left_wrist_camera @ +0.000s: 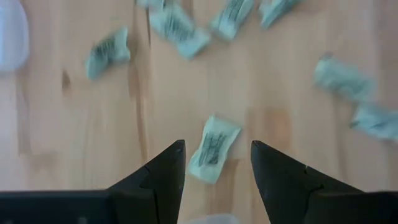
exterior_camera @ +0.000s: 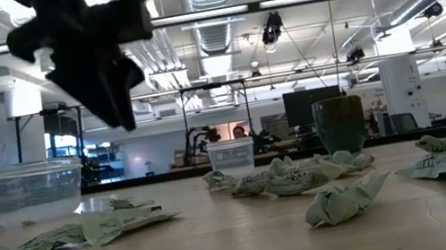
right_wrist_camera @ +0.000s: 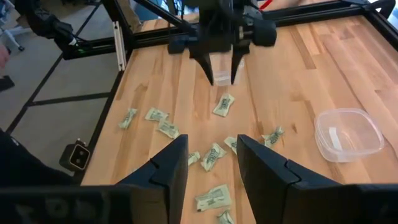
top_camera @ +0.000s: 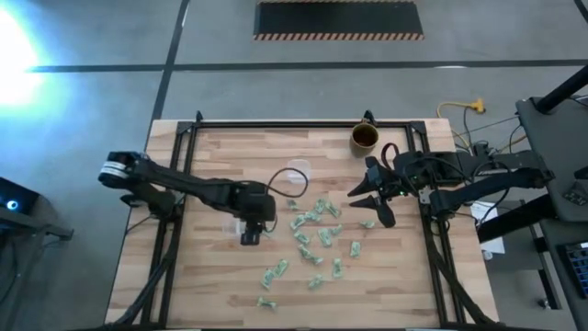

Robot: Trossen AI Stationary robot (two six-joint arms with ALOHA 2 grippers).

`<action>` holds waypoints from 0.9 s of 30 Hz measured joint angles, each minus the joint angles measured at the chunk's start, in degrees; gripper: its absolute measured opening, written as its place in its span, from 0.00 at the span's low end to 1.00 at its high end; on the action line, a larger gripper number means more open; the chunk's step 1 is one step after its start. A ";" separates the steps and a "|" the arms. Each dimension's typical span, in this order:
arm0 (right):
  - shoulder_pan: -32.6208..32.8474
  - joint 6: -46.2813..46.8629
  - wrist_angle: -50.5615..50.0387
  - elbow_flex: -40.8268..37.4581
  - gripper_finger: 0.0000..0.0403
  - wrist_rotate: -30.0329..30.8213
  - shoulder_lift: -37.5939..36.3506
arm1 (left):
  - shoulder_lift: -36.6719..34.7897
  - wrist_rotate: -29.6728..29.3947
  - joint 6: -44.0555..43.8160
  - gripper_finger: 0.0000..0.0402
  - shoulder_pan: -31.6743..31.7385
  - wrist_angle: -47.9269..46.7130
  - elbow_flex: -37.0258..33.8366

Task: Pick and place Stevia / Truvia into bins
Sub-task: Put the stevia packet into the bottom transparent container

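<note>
Many pale green and white Stevia / Truvia sachets [top_camera: 317,234] lie flat and scattered on the middle of the wooden table. My left gripper [left_wrist_camera: 217,144] is open and points steeply down, its fingers standing above and on either side of one sachet [left_wrist_camera: 213,149] without touching it. A clear bin [right_wrist_camera: 221,78] stands just left of that gripper [right_wrist_camera: 222,73]. The other clear bin [top_camera: 296,175] stands farther back. My right gripper [right_wrist_camera: 211,165] hangs open, with nothing between its fingers, above the sachets' right side [top_camera: 369,200].
A brown mug [top_camera: 365,138] stands at the table's far edge, behind my right gripper. A black frame rail [top_camera: 294,124] runs around the tabletop. Bare wood shows along the near left of the table [top_camera: 184,285].
</note>
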 joint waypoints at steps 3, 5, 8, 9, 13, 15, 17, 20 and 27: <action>-0.01 -0.04 0.00 0.00 0.31 0.01 0.09 | 3.14 -0.14 0.00 0.41 0.00 -1.28 -0.12; 0.00 -0.07 -0.07 -0.05 0.31 0.01 0.13 | 4.90 -0.12 0.00 0.41 0.00 -1.23 -0.13; 0.01 -0.13 -0.07 -0.07 0.30 0.03 0.15 | 6.87 -0.12 0.00 0.41 0.00 -1.16 0.50; 0.01 -0.13 -0.13 -0.07 0.30 0.05 0.15 | 7.24 -0.12 0.00 0.41 0.00 -0.71 0.70; 0.00 -0.08 -0.10 -0.07 0.30 0.12 0.15 | 8.02 -0.11 1.35 0.41 0.00 0.10 0.72; 0.01 -0.02 -0.12 -0.07 0.31 0.12 0.15 | 8.58 0.05 1.77 0.41 0.02 0.67 0.52; 0.00 0.02 -0.11 -0.07 0.30 0.12 0.15 | 9.12 0.07 2.01 0.41 0.00 0.80 0.44; 0.01 0.13 -0.12 -0.07 0.29 0.11 0.15 | 9.99 0.07 3.14 0.41 0.00 1.05 0.44; 0.01 0.13 -0.35 -0.26 0.27 0.12 0.15 | 11.50 0.07 5.42 0.41 -0.09 1.41 0.39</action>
